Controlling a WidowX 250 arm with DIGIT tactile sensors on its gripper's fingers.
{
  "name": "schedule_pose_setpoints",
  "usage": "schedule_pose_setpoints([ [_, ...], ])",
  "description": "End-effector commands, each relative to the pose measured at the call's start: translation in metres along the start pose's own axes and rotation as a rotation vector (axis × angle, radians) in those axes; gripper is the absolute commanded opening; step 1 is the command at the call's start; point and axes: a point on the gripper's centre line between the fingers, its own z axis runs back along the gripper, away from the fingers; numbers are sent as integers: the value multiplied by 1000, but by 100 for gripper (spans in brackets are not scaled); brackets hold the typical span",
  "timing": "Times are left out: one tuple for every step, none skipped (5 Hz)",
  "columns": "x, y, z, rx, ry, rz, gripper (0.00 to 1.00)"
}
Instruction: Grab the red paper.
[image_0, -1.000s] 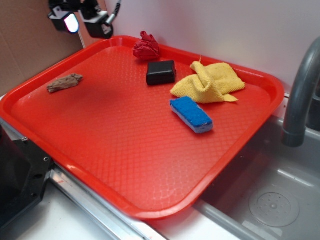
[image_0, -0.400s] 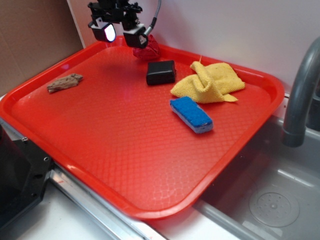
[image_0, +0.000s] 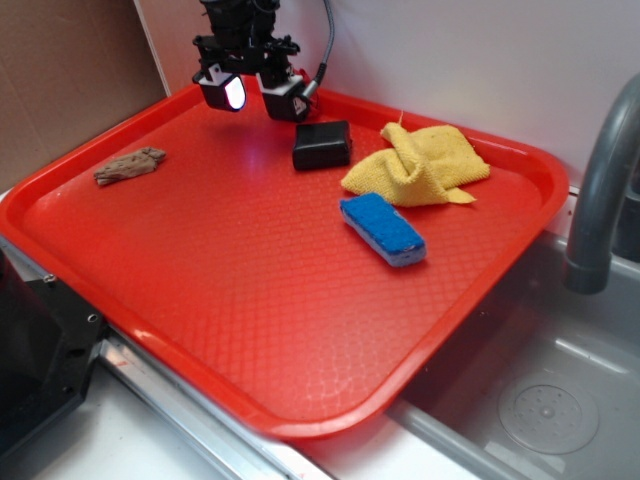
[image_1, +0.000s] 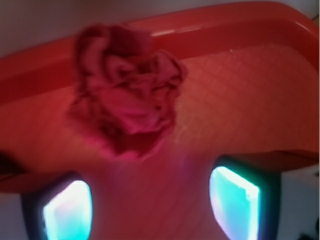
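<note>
The red paper (image_1: 127, 100) is a dark crimson crumpled wad lying on the red tray (image_1: 240, 85) near its far rim, filling the upper left of the wrist view. In the exterior view the gripper (image_0: 255, 95) hangs over the tray's far corner and hides the wad behind it. The gripper (image_1: 150, 207) is open, its two glowing pads (image_1: 67, 212) wide apart, with the wad just ahead of the gap and nothing between the jaws.
A black block (image_0: 322, 145) lies just right of the gripper. A yellow cloth (image_0: 420, 165) and a blue sponge (image_0: 382, 228) lie further right. A brown scrap (image_0: 130, 166) lies at the tray's left. A sink and grey faucet (image_0: 600, 200) are at the right.
The gripper has moved right and down from the back left corner to just in front of the red paper, now covering it in the exterior view. It stays open.
</note>
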Motion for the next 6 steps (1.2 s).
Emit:
schedule_pose_setpoints([
  [29, 11, 10, 7, -60, 7, 100],
  [29, 11, 10, 7, -60, 7, 100],
  [29, 11, 10, 7, -60, 7, 100],
  [29, 11, 10, 7, -60, 7, 100],
  [26, 0, 8, 0, -81, -27, 100],
  [32, -4, 20, -43, -168, 4, 100],
])
